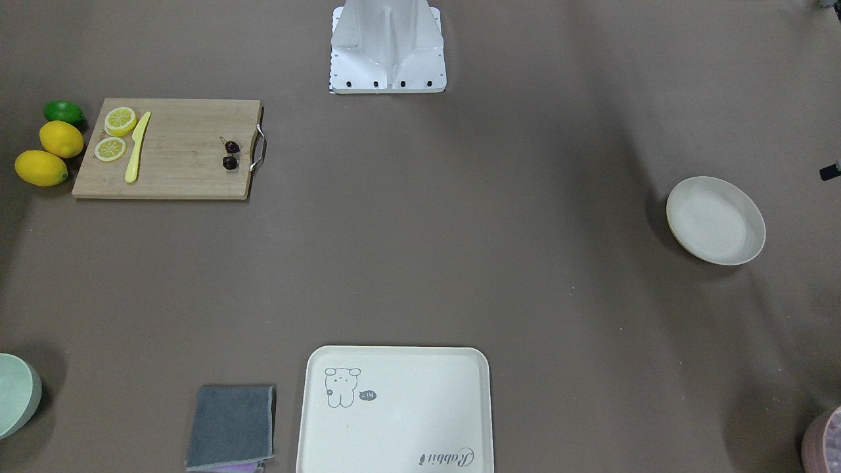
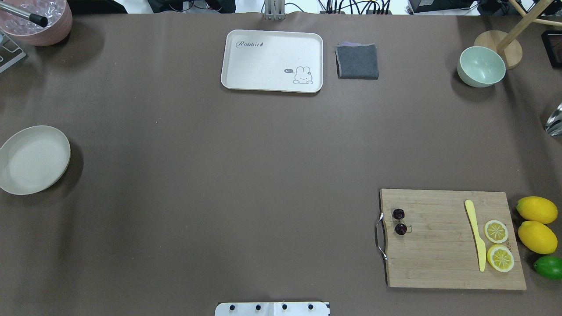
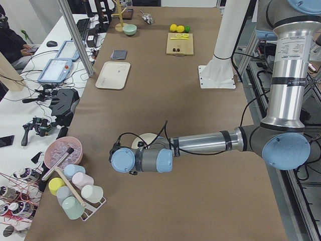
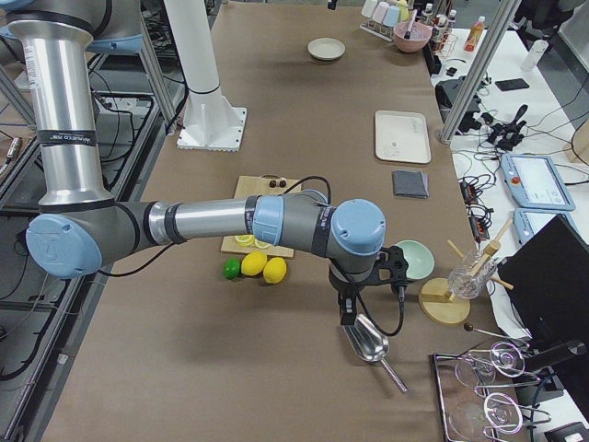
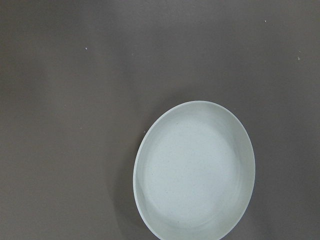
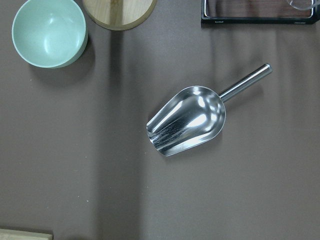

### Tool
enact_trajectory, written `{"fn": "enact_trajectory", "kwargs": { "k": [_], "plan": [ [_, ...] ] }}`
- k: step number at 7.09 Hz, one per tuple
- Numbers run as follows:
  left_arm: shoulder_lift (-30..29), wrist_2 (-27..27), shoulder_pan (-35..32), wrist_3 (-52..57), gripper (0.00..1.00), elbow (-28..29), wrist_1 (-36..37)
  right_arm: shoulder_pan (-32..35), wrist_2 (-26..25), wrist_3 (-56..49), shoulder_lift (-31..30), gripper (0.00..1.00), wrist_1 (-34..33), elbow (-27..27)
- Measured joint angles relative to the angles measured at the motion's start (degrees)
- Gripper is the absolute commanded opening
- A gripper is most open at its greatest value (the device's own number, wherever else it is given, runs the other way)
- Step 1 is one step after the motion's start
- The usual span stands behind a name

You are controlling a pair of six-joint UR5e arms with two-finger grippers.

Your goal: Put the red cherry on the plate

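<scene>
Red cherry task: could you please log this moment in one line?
red cherry: on cutting board, ungrasped | plate: bare | left arm: by plate | right arm: over metal scoop

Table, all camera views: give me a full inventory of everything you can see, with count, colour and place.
red cherry: 1 joined pair, dark maroon, on the cutting board by its handle
plate: 1, cream-white, empty, robot's left table edge
cutting board: 1, wood, robot's near right
knife: 1, yellow, on the board
lemon slices: 2, yellow, beside the knife
lemons: 2, yellow, right of the board
lime: 1, green, by the lemons
tray: 1, cream, far middle
cloth: 1, grey, right of the tray
bowl: 1, pale green, far right
scoop: 1, steel, near the bowl
left arm: 1, silver-blue, wrist above the plate
right arm: 1, silver-blue, wrist above the scoop; gripper states cannot be told
</scene>
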Motion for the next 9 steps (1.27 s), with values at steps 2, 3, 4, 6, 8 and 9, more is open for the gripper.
{"fn": "enact_trajectory", "kwargs": {
  "k": [2,3,4,6,8,9],
  "plan": [
    [-0.01,-0.38,0.42,-0.03,0.98,1.44,-1.75,0.03,-0.02,-0.01,-0.23,1.0,0.0,0.03],
    [-0.05,-0.34,0.66,-0.19,0.98,3.07,-3.79,0.03,0.03,-0.01,-0.26,1.0,0.0,0.04],
    [-0.07,-0.2,0.94,-0.28,0.98,4.28,-5.15,0.03,0.03,-0.01,-0.32,1.0,0.0,0.17],
    [-0.32,0.86,1.16,-0.17,0.98,6.14,-7.41,0.03,-0.02,-0.01,-0.41,1.0,0.0,0.42],
    [-1.85,5.01,1.71,-0.58,0.98,8.15,-9.72,0.03,-0.01,-0.01,-0.43,1.0,0.0,0.5],
    [-2.93,5.89,2.52,-1.37,0.98,8.42,-9.97,0.03,0.03,-0.01,-0.43,1.0,0.0,0.54]
  ]
}}
